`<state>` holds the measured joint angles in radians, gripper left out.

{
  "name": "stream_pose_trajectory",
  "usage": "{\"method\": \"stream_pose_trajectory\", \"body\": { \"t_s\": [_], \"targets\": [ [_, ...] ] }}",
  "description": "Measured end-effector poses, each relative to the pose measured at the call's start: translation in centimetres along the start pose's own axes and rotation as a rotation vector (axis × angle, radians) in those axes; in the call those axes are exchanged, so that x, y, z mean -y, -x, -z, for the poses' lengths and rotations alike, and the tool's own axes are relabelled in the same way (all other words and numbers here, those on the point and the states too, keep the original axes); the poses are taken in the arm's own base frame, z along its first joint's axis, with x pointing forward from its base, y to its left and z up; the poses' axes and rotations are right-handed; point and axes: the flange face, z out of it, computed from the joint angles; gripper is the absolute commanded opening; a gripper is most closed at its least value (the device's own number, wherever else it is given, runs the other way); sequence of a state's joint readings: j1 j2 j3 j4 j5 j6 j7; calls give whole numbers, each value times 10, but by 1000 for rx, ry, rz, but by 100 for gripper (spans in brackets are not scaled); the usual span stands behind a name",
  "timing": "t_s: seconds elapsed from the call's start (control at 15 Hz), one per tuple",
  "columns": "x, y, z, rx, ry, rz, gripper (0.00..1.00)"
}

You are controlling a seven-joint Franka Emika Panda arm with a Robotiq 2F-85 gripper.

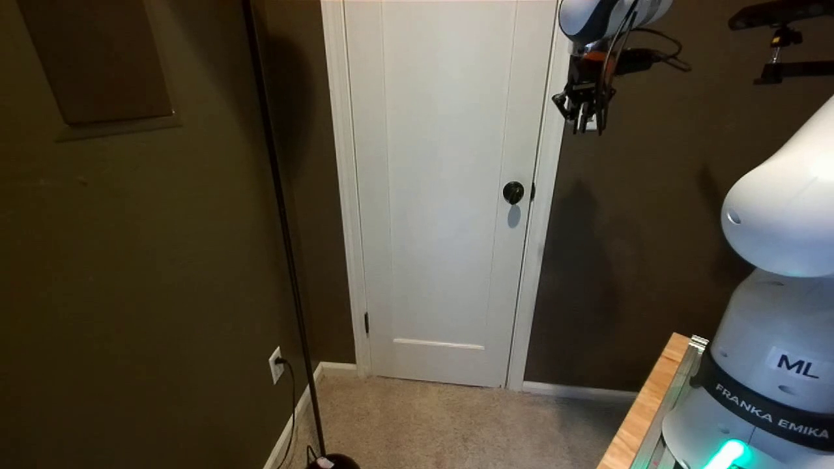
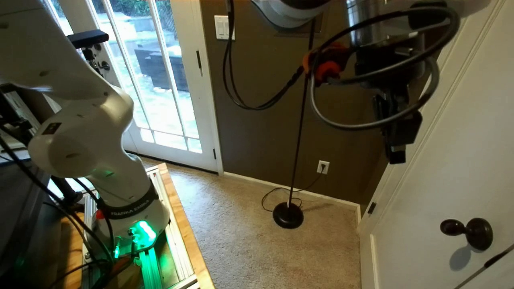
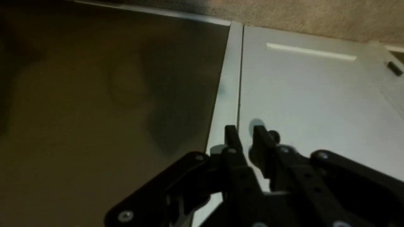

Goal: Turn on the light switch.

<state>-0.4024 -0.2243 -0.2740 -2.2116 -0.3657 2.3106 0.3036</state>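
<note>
Wrist view shows the gripper (image 3: 245,130), jaws narrowly parted, holding nothing. In an exterior view the light switch (image 1: 591,124), on the wall (image 1: 651,195) beyond the far corner of the tabletop (image 1: 645,404), is partly hidden behind them; contact is unclear. Alignment seems in hand; a careful push should follow.

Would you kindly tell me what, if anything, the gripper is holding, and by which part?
The gripper holds nothing: its fingertips stand slightly apart, with nothing gripped between them.

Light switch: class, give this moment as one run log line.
tool: slightly open, holding nothing; light switch: partly behind tool in an exterior view, setting unreadable; panel door: closed
</note>
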Motion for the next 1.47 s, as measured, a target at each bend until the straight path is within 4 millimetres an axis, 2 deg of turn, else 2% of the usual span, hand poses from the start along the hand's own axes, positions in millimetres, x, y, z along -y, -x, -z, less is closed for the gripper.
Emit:
{"method": "stream_pose_trajectory", "body": {
  "t_s": [0.4,1.0,1.2,1.47],
  "targets": [
    [-45,-42,-10,-90,120,-218,1],
    [-37,-43,-14,-98,112,-206,0],
    [-31,-53,-27,-136,98,-205,0],
    [-27,-77,-54,-191,95,-238,0]
  ]
}}
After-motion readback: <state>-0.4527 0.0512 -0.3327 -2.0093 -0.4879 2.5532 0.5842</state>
